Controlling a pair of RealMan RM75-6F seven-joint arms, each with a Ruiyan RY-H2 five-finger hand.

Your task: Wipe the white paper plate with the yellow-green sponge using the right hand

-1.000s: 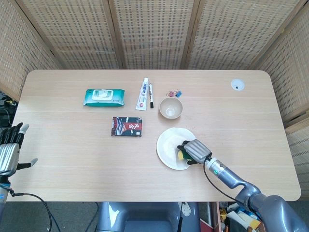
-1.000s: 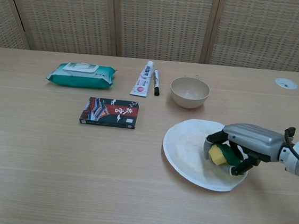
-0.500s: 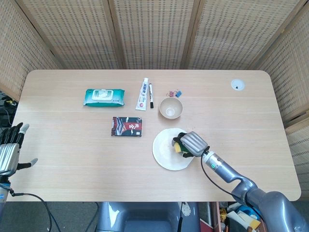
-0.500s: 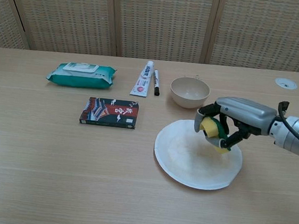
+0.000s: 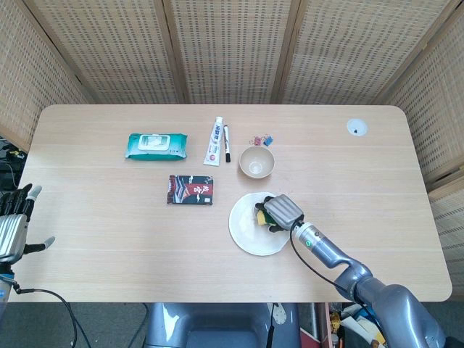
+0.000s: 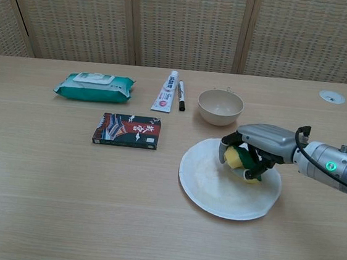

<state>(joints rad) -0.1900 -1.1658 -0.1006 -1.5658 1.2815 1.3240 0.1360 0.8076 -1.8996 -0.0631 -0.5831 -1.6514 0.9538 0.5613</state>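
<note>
Head view: wooden table (image 5: pixel 109 239) seen from above, woven screens behind.
Right hand (image 5: pixel 280 211): fingers curled round the yellow-green sponge (image 6: pixel 240 160), gripping it, reaching in from the near right edge.
Sponge position: on the far right part of the white paper plate (image 6: pixel 205 186); appears pressed to the plate, though contact cannot be confirmed.
Plate position: near the middle of the table, slightly right and toward the near edge, lying flat.
Left hand (image 5: pixel 13 228): at the far left edge, off the table, fingers spread, holding nothing.
Bowl (image 5: pixel 256 162): just beyond the plate's far rim — close to the working hand.
Black packet (image 5: pixel 191 190): left of the plate, apart from it.
Other items: teal wipes pack (image 5: pixel 155 146), white tube (image 5: pixel 215 141) and black marker (image 5: pixel 226 142) along the far side, small clips (image 5: pixel 261 140) beyond the bowl.
Risk, sliding plate: light paper, nothing pinning it down; a sideways stroke could drag the plate along with the sponge instead of wiping it.
Risk, bowl strike: a stroke pushed toward the far side could knock hand or plate into the bowl.
Risk, tipping rim: pressure near the edge could lever the opposite rim up — likely to fold or flip the plate.
Risk, lost grip: sponge is soft; squeezed off-centre, could twist out of the fingers.
</note>
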